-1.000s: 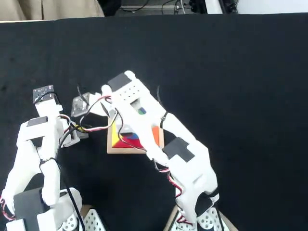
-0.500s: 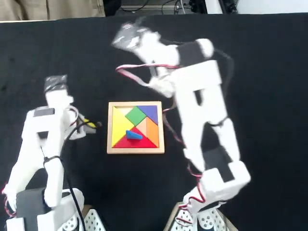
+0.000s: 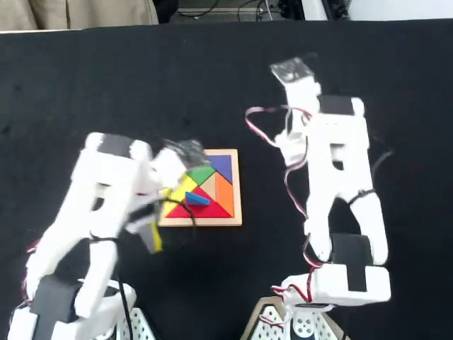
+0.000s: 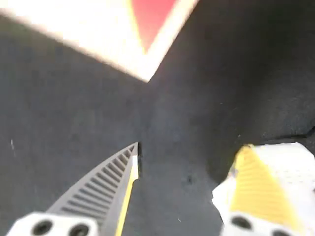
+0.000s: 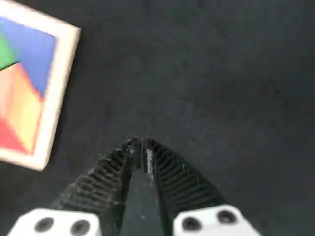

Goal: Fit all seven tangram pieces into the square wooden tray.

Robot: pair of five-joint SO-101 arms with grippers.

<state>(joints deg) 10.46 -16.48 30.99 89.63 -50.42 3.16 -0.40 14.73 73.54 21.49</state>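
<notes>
The square wooden tray [image 3: 200, 222] lies mid-table with yellow, green, orange, red and blue tangram pieces in it. A small blue piece [image 3: 197, 199] lies loose on top of the red and yellow ones. My left gripper [image 3: 157, 225] hangs by the tray's near left corner. In its wrist view it is open [image 4: 192, 147] over bare cloth, with the tray corner [image 4: 98, 44] and a red piece [image 4: 150, 19] just beyond its fingers. My right gripper [image 5: 141, 142] is shut and holds nothing. It stands over the cloth to the right of the tray [image 5: 54, 98].
Black cloth covers the whole table. The right arm [image 3: 340, 163] stands upright to the right of the tray, and the left arm [image 3: 99, 205] leans in over the tray's left side. Both bases sit at the near edge. Cables show beyond the far edge.
The right arm lifted off the tray and swung to its right. The left arm moved in from the left to the tray's left side. The small blue piece now shows on top.
</notes>
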